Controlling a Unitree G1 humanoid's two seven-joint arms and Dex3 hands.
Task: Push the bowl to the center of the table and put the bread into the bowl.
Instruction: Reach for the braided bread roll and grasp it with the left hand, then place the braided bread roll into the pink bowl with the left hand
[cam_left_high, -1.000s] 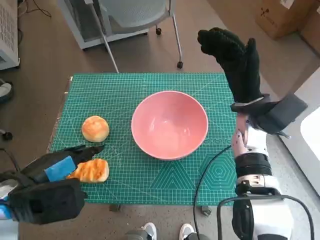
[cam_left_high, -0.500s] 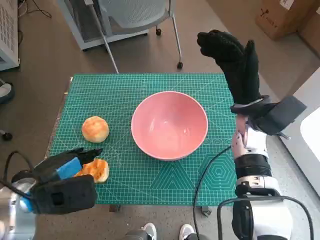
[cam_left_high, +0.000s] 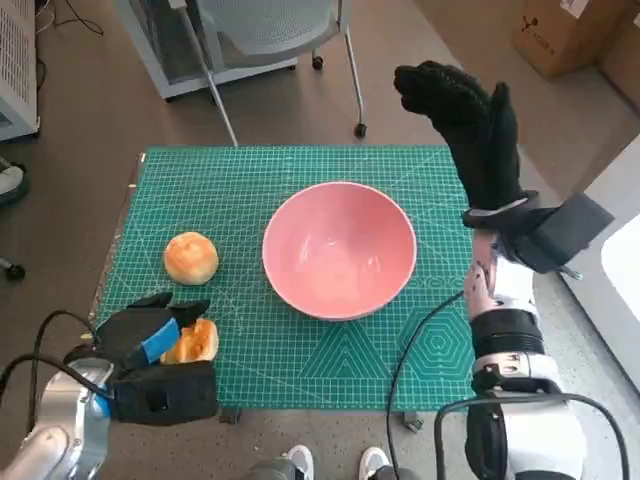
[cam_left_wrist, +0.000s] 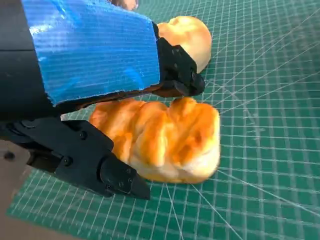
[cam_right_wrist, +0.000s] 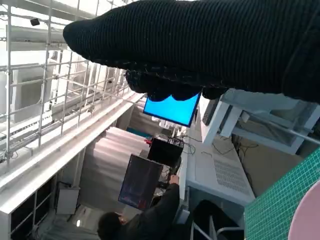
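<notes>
So, left hand (cam_left_high: 150, 340) is on the bread, bowl sits mid-counter

The pink bowl (cam_left_high: 339, 249) is empty and upright around the middle of the green cutting mat (cam_left_high: 300, 370) on the counter. The braided bread (cam_left_wrist: 162, 137) lies near the front left corner, and the wrist view shows the black fingers (cam_left_wrist: 182, 75) apart on either side of it, one over the top and one low beside it; can't tell if they actually squeeze it. A round bun (cam_left_high: 190, 257) sits just beyond. The gloved right hand (cam_left_high: 470, 120) is raised off the far right edge, fingers loosely together, holding nothing
</notes>
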